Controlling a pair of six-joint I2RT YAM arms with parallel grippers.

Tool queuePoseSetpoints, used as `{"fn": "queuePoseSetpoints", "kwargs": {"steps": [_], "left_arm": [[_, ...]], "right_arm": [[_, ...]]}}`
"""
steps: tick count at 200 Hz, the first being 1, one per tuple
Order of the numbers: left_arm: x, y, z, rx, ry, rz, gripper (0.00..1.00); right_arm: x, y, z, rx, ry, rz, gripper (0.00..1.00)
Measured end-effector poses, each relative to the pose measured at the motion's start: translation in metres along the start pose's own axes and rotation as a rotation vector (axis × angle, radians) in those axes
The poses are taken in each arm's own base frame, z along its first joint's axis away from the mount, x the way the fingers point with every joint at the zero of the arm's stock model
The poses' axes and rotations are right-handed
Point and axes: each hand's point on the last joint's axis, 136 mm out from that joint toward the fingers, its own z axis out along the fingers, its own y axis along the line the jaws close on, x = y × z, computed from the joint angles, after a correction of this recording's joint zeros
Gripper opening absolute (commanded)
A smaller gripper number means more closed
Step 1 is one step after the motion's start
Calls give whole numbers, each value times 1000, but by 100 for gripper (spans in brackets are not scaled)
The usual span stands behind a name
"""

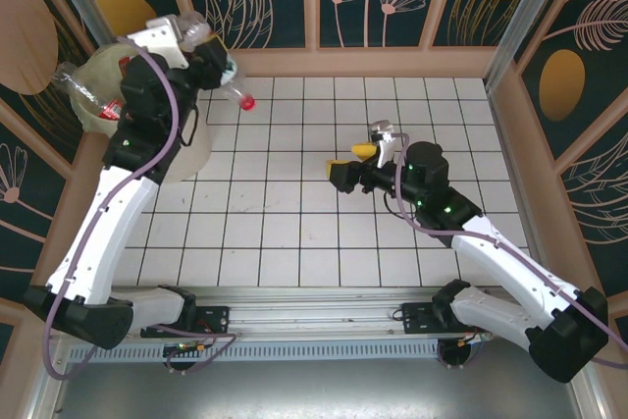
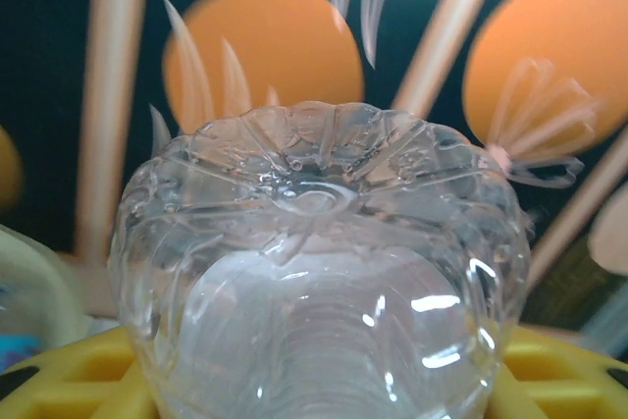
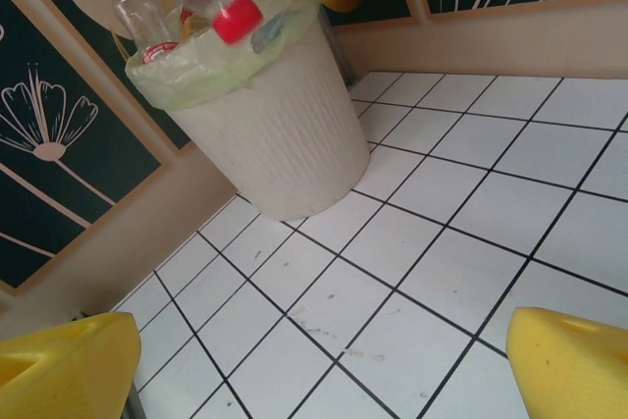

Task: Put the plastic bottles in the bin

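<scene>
We see the left tool (image 1: pixel 214 56) clamped on a small clear plastic bottle with a red cap (image 1: pixel 234 85). It is held in the air right by the rim of the large round cream-yellow bin lined with a pale plastic bag (image 3: pixel 275 134), cap pointing away from the arm. In the left wrist view the bottle's ribbed base faces us, and the yellow fingers (image 2: pixel 564 370) press its body from both sides. Other clear plastic bottles (image 3: pixel 147 12) already stand heaped in the bin. The right tool (image 1: pixel 366 150) hangs over the white tiled counter (image 3: pixel 471 193) with its fingers wide apart and nothing between them. We judge this bottle empty, so very light, with thin walls that dent under pressure and a smooth, slippery skin. A grip across the ribbed body near the base, as here, should hold better than one on the tapering neck.
</scene>
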Motion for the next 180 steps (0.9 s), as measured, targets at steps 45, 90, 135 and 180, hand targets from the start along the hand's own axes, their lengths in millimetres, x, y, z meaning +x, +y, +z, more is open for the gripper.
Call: {"fn": "queuePoseSetpoints", "kwargs": {"steps": [45, 90, 135, 180], "left_arm": [[-88, 44, -19, -225, -213, 65, 54], [-121, 99, -12, -423, -293, 88, 54], [-117, 167, 15, -586, -295, 70, 51], [-114, 233, 17, -726, -328, 10, 52]], "right_arm": [[0, 0, 0, -1, 2, -15, 96], [6, -2, 5, -5, 21, -9, 96], [9, -1, 8, -19, 36, -7, 96], [10, -1, 8, -18, 37, -13, 96]]}}
